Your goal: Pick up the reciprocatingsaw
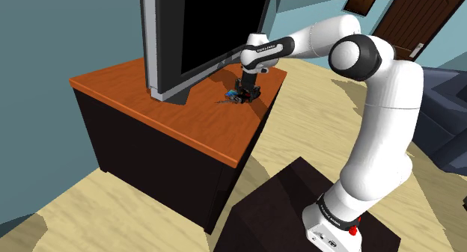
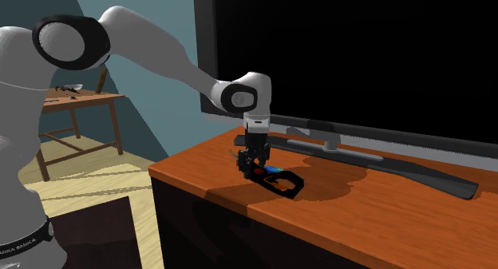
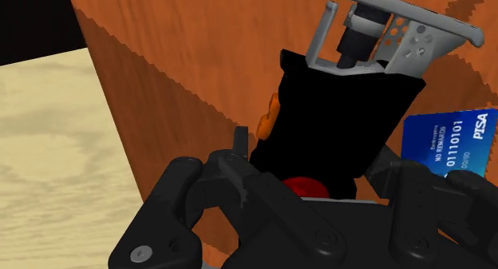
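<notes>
saw (image 2: 281, 181): lying on the orange-brown cabinet top (image 1: 150, 101), in front of the black tv (image 1: 209, 26)
gripper (image 2: 256, 158): down over the saw's black body; clamped or apart, i cannot tell
blue card (image 3: 447, 140): just beside the saw

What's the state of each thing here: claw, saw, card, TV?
claw: shut on the black body of the reciprocating saw.
reciprocating saw: clasped, lying on the cabinet top, not yet lifted.
blue card: flat on the cabinet top beside the saw, partly hidden by it.
TV: upright, screen black.
</notes>
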